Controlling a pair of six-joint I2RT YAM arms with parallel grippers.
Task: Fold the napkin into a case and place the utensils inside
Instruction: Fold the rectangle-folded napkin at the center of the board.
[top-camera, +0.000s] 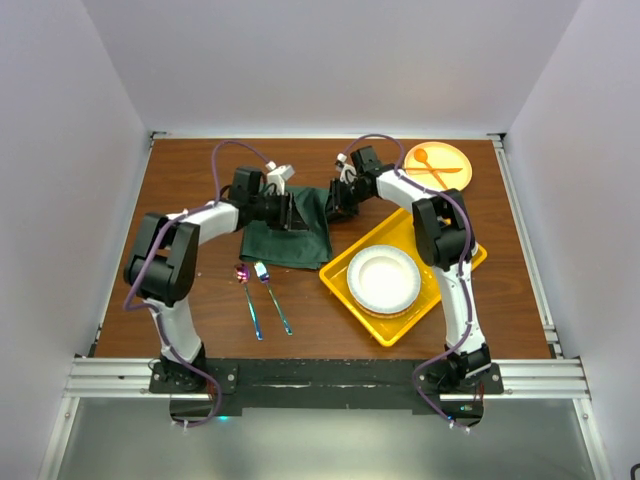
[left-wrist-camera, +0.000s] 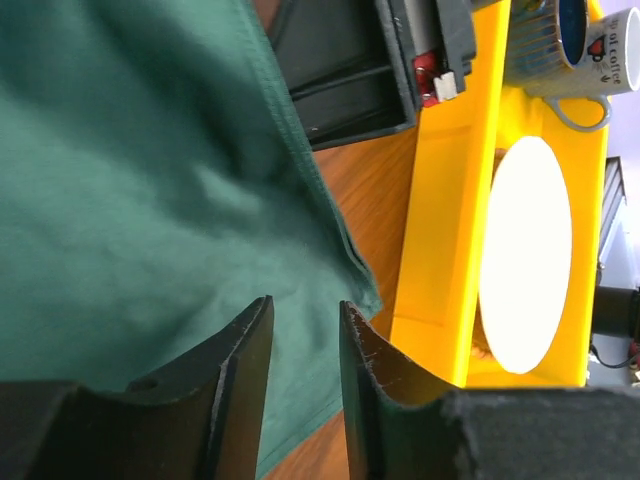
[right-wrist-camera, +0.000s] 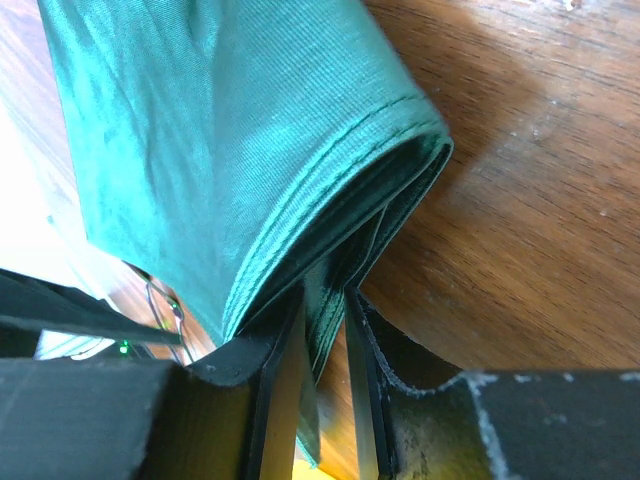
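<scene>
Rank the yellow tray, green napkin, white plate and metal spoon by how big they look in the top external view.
Largest to smallest:
1. yellow tray
2. napkin
3. white plate
4. spoon, long but very thin

The napkin and plate look fairly close in size.

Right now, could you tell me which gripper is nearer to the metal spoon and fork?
Left. The left gripper is over the napkin just beyond the spoon and fork; the right gripper is at the napkin's far right edge, farther off.

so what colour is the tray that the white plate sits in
Bright yellow. The tray shows best in the top external view.
</scene>
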